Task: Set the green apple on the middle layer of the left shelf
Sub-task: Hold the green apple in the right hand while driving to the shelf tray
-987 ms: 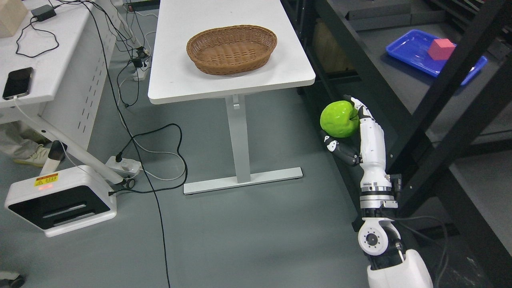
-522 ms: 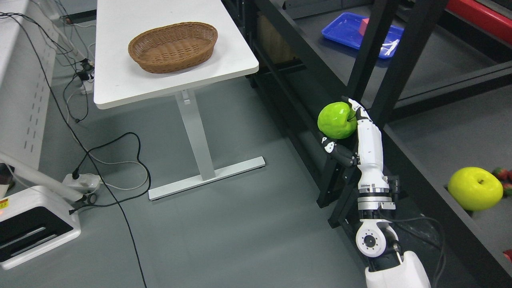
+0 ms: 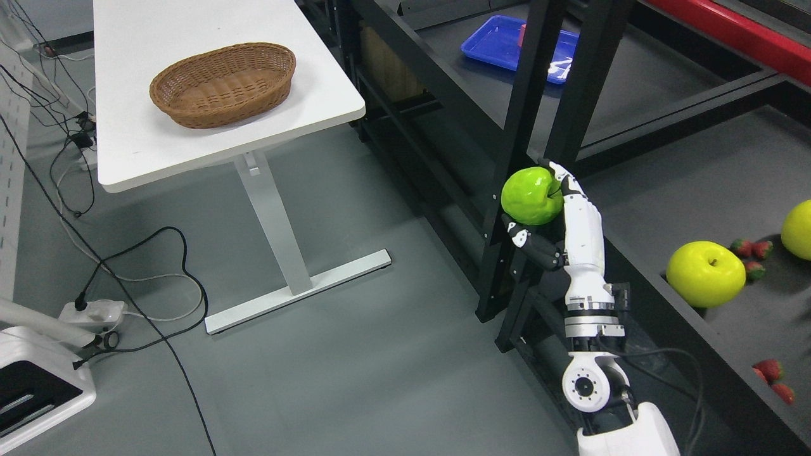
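I see my right robot hand (image 3: 550,212) grasping the green apple (image 3: 531,196), black shelf (image 3: 640,183) just behind it.

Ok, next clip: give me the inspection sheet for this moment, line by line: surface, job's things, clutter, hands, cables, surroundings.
Surface: black shelf at right; the level in front of the hand is bare near its edge.
Job's things: green apple held in the air beside the shelf post, not yet on any level.
Clutter: two yellow-green apples and strawberries on the shelf at right; blue tray farther back.
Hands: right hand curled around the green apple; left hand not seen.
Cables: black cables and a power strip on the floor at left.
Surroundings: white table bearing an empty wicker basket.
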